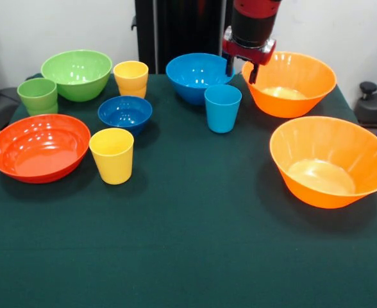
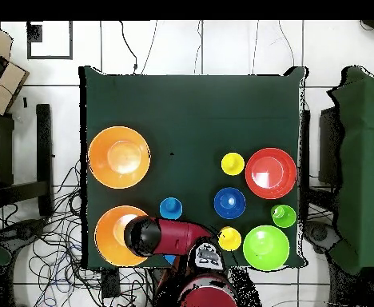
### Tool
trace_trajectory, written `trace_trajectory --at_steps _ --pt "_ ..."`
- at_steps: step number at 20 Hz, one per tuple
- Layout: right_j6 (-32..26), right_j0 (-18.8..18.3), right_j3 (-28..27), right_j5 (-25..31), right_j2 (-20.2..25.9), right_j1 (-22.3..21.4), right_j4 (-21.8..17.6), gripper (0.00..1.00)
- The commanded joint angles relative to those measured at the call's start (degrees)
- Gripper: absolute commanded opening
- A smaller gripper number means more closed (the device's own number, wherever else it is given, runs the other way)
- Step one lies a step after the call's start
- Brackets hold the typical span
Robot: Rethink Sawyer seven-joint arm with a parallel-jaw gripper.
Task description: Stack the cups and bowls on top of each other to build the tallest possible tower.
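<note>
hanging over the table's far side, the gripper (image 1: pixel 241 69) sits between the medium light blue bowl (image 1: pixel 198 77) and the far orange bowl (image 1: pixel 290 83), its two fingers fully open and holding nothing, with the light blue cup (image 1: pixel 222 108) standing just in front of it. nothing is stacked: the near orange bowl (image 1: pixel 330 160), red-orange bowl (image 1: pixel 40 147), small dark blue bowl (image 1: pixel 125 113), green bowl (image 1: pixel 77 74), green cup (image 1: pixel 38 95) and both yellow cups (image 1: pixel 112 154) (image 1: pixel 131 77) each stand apart on the green cloth (image 1: pixel 195 244). seen from overhead, the red arm (image 2: pixel 170 236) covers part of the orange bowl nearest the base.
</note>
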Motion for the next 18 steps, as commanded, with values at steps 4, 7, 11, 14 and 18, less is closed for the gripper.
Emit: trace_trajectory --at_steps 4,7,11,14,18 --pt "4.70 -0.38 -7.14 2.98 5.03 0.79 1.45 1.00" --pt "4.89 -0.20 -7.34 2.66 4.35 1.03 1.17 1.00" --pt "4.64 -1.11 -7.66 2.00 5.34 1.30 1.37 1.00" --pt "5.15 -1.16 -7.61 2.00 5.90 1.10 1.95 1.00" --pt "5.63 -1.22 -7.28 1.29 6.47 1.09 2.34 1.00"
